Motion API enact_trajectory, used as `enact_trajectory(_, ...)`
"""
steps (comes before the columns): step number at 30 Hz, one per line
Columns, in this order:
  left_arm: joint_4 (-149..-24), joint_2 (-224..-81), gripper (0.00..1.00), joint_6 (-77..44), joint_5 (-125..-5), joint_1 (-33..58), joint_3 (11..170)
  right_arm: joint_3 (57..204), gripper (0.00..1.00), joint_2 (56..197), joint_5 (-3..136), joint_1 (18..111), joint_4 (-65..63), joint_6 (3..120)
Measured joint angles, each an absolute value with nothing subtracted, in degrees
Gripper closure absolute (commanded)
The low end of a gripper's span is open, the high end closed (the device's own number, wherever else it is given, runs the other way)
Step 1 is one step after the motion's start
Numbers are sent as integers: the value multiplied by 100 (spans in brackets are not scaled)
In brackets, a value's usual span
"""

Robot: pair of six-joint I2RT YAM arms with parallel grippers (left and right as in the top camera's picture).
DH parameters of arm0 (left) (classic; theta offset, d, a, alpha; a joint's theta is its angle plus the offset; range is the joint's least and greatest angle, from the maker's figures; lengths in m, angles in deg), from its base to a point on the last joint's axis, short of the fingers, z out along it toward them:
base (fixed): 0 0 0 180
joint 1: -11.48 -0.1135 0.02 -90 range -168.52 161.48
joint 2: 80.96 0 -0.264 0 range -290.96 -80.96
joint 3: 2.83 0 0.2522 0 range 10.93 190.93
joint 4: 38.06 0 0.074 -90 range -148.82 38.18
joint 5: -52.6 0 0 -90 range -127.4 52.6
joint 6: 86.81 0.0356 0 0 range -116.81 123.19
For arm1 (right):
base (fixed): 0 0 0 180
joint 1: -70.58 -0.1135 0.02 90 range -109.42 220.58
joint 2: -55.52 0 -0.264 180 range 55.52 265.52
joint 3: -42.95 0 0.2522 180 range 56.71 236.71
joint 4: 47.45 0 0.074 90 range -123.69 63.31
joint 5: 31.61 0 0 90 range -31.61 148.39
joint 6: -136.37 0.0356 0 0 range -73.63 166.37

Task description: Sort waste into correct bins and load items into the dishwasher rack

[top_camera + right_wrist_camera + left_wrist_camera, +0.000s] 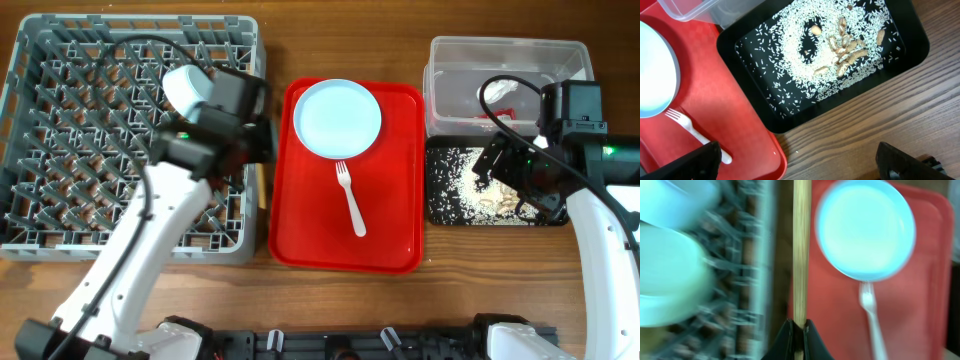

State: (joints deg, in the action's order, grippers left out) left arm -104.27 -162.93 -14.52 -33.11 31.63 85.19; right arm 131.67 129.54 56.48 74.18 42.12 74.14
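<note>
Left pincer (799, 331): clamped on chopstick (801, 245) end; shaft projects ahead, likely for slotting into rack (745, 280) at left.
Right pincer (799, 160): spread, empty, black tray (911, 51) ahead.

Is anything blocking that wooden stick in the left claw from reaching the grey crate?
Nothing visible does. The left gripper holds the chopstick over the gap between the dishwasher rack and the red tray. A pale green bowl and a pale blue bowl occupy nearby rack spots.

Plate (338, 118) and fork (352, 205) on serving tray (395, 235); rack (60, 150) left; tub (500, 55) behind shallow tray (433, 214), right.
</note>
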Motion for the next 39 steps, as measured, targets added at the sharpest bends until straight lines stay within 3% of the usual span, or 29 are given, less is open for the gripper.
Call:
enact_trajectory(9,-10219,-16549,96,-327,-3230,2194,8519,13167,0,12954,5646,7418,4215,7414)
enact_trajectory(11,-10171,-16768,87,-252,-3232,2120,8519,13167,0,12954,5648,7418,4215,7414)
enact_trajectory(14,-10082,-17065,87,-158,-3234,2111,8519,13167,0,12954,5646,7418,4215,7414)
enact_trajectory(16,-10018,-17209,78,-152,-3234,2111,8519,13167,0,12954,5646,7418,4215,7414)
enact_trajectory(18,-9996,-17314,51,-128,-3234,2111,8519,13167,0,12954,5646,7418,4217,7414)
enact_trajectory(26,-9996,-17428,35,-60,-3234,2111,8519,13167,0,12954,5646,7418,4215,7414)
enact_trajectory(33,-9854,-17417,34,-375,-3969,2258,8519,13167,0,12954,5646,7418,4212,7411)
enact_trajectory(39,-9741,-17397,31,-1446,-4817,3073,8519,13167,0,12954,5648,7418,4195,7411)
